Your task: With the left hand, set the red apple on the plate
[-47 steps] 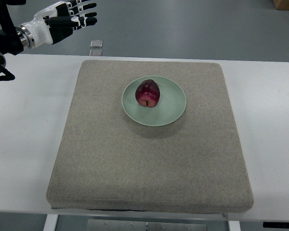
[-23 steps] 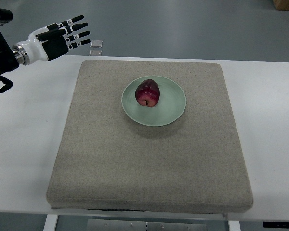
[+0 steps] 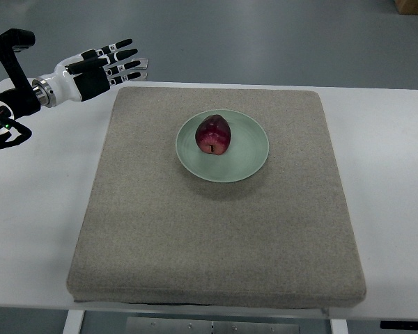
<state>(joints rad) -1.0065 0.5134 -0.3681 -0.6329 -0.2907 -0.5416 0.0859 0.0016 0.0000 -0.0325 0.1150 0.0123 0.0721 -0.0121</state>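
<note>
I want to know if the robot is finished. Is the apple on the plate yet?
Yes, that part looks done: the red apple sits on the green plate, on the grey mat. Nothing is in hand: the left hand hovers open by the table's far left corner, away from the plate. Nothing visible seems left to do.

Bright, even overhead light, sharp focus throughout. The plate (image 3: 223, 146) casts a soft shadow on its near side; the mat (image 3: 216, 229) beside it shows no glare or blur.

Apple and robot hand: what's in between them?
Top view: only bare mat and plate rim lie between the left hand and the apple.
</note>
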